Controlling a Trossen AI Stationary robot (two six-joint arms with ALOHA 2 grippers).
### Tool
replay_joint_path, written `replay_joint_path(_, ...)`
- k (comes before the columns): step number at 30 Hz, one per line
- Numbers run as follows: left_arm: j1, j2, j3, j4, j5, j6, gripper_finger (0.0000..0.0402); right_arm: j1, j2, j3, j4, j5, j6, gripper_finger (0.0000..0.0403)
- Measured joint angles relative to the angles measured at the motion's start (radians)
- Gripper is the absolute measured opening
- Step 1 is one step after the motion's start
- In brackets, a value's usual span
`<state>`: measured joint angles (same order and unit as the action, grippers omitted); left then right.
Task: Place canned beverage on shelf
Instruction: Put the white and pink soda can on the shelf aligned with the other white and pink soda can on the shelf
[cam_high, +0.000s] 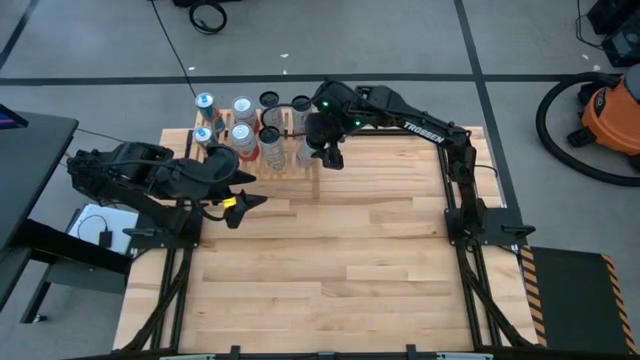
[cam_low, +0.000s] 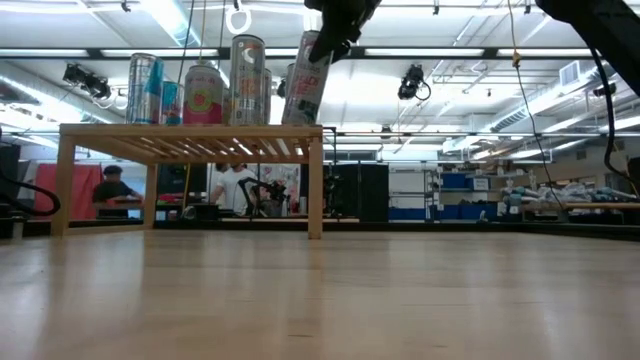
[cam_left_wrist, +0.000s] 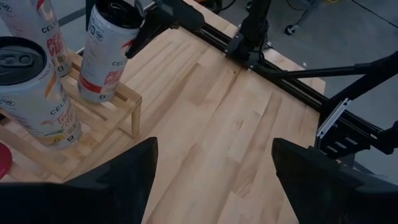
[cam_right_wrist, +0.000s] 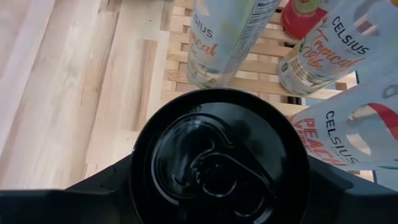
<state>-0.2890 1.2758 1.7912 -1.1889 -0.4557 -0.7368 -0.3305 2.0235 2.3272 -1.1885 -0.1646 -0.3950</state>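
The tall black-topped white can (cam_right_wrist: 219, 158) is gripped by the right fingers (cam_high: 322, 140) over the light-wood slatted shelf's (cam_low: 190, 142) right end; it should be set upright before release. Left fingers (cam_left_wrist: 214, 180) are spread, nothing held.

Right hand (cam_high: 322, 150) extended; left hand (cam_high: 243, 203) parted, high.

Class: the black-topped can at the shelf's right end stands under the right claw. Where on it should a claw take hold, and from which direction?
Grip the black-topped can around its upper side wall, coming straight down from above. It stands nearly upright on the shelf, its round wall fits between two fingers, and neighbouring cans crowd one side, so a sideways approach would likely knock them.
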Motion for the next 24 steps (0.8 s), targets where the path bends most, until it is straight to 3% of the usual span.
replay_joint_path(13,0.000,0.000,0.000,0.000,0.000,0.000,0.0316,-0.001,0.002,0.000,0.030,0.009,-0.015,0.0309)
replay_joint_path(24,0.000,0.000,0.000,0.000,0.000,0.000,0.0316,0.001,0.002,0.000,0.053,0.092,-0.024,0.0314)
